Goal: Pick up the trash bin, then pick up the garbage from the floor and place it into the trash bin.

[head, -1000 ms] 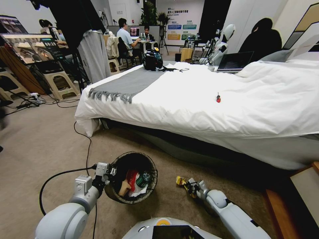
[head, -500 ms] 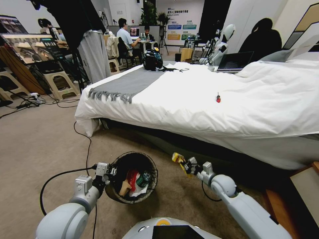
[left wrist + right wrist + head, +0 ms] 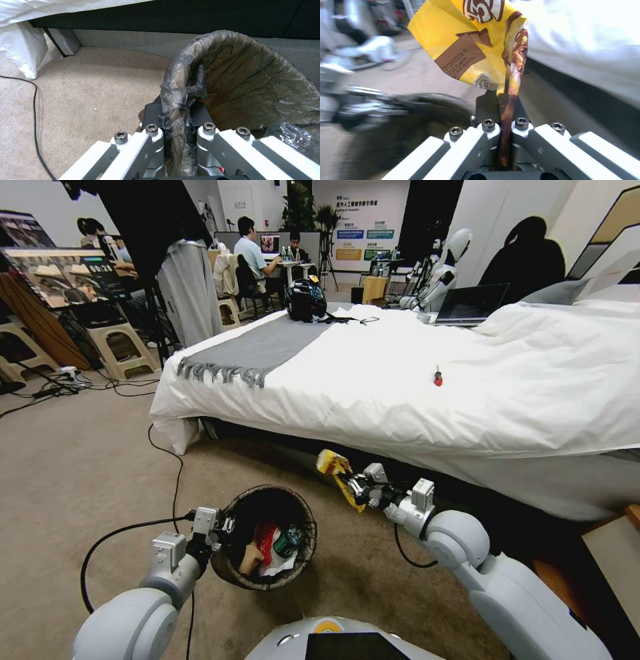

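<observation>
The trash bin, round with a dark bag liner over its rim, hangs just above the carpet. My left gripper is shut on the bin's left rim, liner pinched between its fingers. Inside lie a red wrapper, white scraps, a brown piece and a small green-labelled bottle. My right gripper is shut on a yellow-and-brown wrapper, a piece of the garbage, held in the air to the right of and beyond the bin. The wrapper stands up from the shut fingers.
A bed with a white duvet runs across ahead, its dark base close behind the bin. A red-handled screwdriver lies on the duvet. A black cable trails over the carpet at left. A wooden cabinet stands at right.
My right gripper has lifted the yellow wrapper from the floor, up and slightly leftward toward the bin. The left gripper and the bin have held still.
</observation>
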### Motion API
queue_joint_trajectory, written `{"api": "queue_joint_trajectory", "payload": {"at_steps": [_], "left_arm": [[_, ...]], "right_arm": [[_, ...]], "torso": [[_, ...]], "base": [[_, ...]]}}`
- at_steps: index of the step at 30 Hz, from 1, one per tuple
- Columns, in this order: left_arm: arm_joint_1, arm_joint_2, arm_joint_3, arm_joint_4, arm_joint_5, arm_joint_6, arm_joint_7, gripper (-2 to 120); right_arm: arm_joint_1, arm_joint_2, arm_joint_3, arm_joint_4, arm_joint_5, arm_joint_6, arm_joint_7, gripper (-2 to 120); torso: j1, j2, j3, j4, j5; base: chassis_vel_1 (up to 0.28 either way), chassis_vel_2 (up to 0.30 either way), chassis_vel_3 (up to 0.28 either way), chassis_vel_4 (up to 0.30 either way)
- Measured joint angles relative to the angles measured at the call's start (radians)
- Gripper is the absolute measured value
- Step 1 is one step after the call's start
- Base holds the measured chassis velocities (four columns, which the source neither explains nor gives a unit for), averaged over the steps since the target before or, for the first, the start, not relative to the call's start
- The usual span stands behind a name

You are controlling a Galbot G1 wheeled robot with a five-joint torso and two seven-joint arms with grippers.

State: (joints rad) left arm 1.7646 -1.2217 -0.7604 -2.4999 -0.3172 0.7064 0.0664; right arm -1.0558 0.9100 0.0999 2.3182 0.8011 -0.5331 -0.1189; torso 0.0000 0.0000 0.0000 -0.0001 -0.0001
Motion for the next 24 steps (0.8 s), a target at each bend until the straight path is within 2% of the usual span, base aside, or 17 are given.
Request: {"api": "queue_joint_trajectory", "payload": {"at_steps": [1,4,12,24], "left_arm": [[0.000,0.000,0.000,0.000,0.000,0.000,0.000,6],[-0.001,-0.001,0.007,0.000,0.002,0.000,0.000,6],[0.001,-0.013,0.012,0.000,0.016,0.000,0.000,6],[-0.006,-0.028,0.021,0.000,0.034,-0.001,0.001,6]], "right_arm": [[0.000,0.000,0.000,0.000,0.000,0.000,0.000,0],[0.047,0.016,-0.092,-0.003,0.023,-0.009,0.015,0],[0.116,0.035,-0.251,0.005,0.077,-0.044,0.084,0],[0.133,0.056,-0.337,-0.010,0.118,-0.081,0.159,0]], "torso": [[0.000,0.000,0.000,0.0000,0.0000],[0.000,0.000,0.000,0.0001,0.0000],[0.000,0.000,0.000,0.0002,0.0000],[0.000,0.000,0.000,0.0000,0.0001]], "base": [[0.000,0.000,0.000,0.000],[0.000,0.000,0.000,0.000],[0.000,0.000,0.000,0.000],[0.000,0.000,0.000,0.000]]}}
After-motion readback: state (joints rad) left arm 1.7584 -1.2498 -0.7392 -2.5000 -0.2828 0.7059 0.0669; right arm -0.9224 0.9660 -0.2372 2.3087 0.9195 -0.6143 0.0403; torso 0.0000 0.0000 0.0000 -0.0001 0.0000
